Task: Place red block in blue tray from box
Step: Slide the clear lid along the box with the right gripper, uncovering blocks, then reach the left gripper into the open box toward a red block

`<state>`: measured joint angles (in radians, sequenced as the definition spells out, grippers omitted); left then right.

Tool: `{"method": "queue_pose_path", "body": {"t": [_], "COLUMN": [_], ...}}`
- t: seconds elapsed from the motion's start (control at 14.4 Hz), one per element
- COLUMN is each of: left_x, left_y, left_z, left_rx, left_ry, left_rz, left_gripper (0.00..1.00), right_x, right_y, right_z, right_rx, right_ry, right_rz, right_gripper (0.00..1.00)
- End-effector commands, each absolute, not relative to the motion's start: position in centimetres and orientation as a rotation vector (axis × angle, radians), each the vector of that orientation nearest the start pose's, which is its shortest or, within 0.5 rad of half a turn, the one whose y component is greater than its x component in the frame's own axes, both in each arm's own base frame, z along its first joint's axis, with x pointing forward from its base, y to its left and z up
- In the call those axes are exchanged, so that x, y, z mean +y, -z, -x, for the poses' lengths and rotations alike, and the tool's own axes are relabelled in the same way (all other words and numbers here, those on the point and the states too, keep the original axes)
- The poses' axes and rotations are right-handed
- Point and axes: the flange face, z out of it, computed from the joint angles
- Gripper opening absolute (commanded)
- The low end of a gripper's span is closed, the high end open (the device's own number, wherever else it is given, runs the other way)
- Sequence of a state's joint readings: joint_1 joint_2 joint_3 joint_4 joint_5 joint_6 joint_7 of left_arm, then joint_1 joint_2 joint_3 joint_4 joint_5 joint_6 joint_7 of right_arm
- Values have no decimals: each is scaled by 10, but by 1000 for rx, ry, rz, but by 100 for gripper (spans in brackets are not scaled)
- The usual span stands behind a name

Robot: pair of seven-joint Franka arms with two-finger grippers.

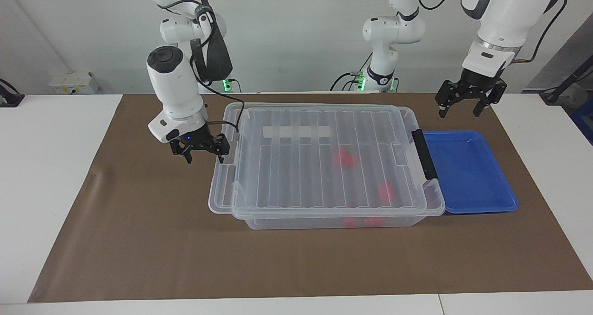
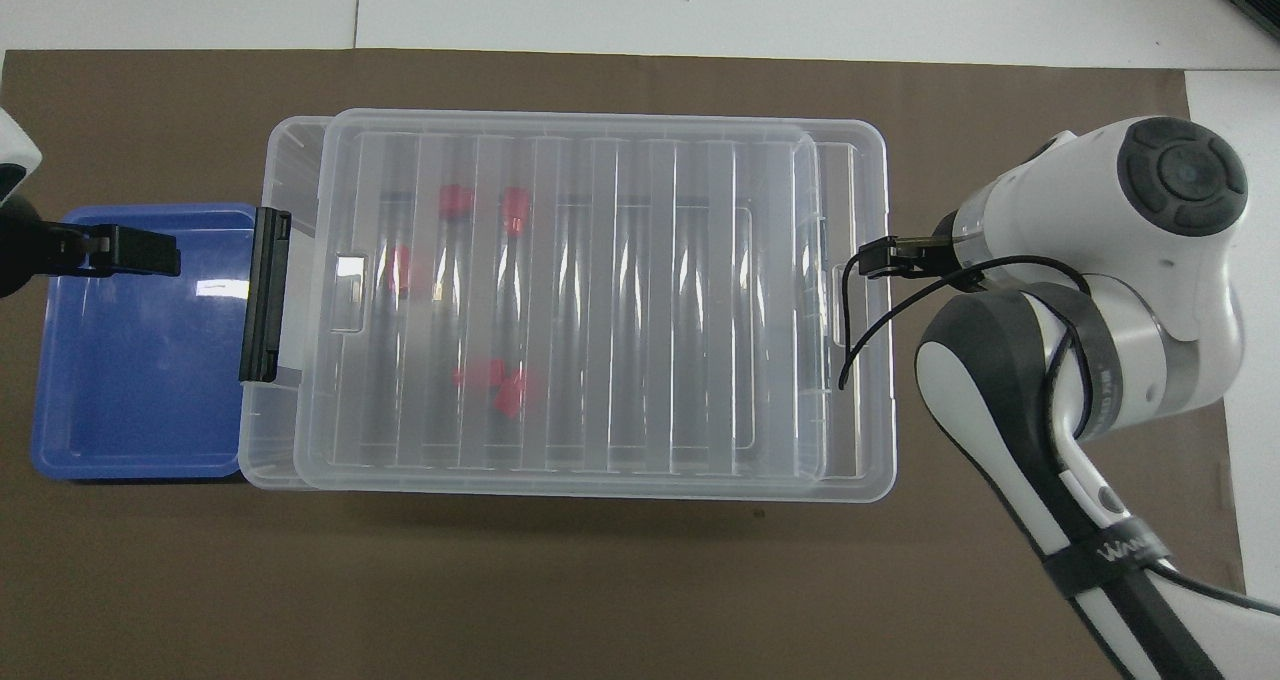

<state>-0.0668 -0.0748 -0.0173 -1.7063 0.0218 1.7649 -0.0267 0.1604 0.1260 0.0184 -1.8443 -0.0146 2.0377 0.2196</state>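
Observation:
The box (image 1: pixel 324 166) is a large clear bin with a ribbed lid on it, in the middle of the brown mat. Several red blocks (image 1: pixel 345 157) show through the lid (image 2: pixel 500 380), toward the left arm's end. The blue tray (image 1: pixel 468 171) lies empty beside the box's black clip handle (image 1: pixel 425 155). My left gripper (image 1: pixel 465 105) is open and empty in the air over the tray's half farther from the robots. My right gripper (image 1: pixel 204 152) is open, low beside the lid's other end, one finger (image 1: pixel 221 154) at its edge.
The lid overhangs the bin toward the right arm's end and carries a white strip (image 1: pixel 296 132). The brown mat (image 1: pixel 139 241) covers the table, with white table (image 1: pixel 46 190) around it. The right arm's gripper shows at the lid's edge in the overhead view.

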Motion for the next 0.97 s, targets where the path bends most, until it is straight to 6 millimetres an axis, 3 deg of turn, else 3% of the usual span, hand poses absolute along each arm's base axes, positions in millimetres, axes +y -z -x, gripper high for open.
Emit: {"method": "queue_pose_path", "body": {"t": [0.0, 0.42, 0.62, 0.9], "left_x": [-43, -54, -91, -110], "left_y": [-622, -620, -619, -602], "left_z": [-539, -535, -534, -526], "left_rx": [85, 55, -340, -445], "left_ry": [205, 167, 220, 240], "left_rz": [3122, 3131, 3142, 3140], "left_gripper": [100, 100, 100, 100], "right_x": [69, 5, -21, -45], "right_y": [-461, -459, -461, -458], "right_z": [-583, -584, -584, -578], "right_rx": [-21, -106, -178, -281], "right_ry": [35, -2, -1, -60], "right_rz": [3143, 3144, 3141, 3127], "right_gripper": [99, 99, 99, 100]}}
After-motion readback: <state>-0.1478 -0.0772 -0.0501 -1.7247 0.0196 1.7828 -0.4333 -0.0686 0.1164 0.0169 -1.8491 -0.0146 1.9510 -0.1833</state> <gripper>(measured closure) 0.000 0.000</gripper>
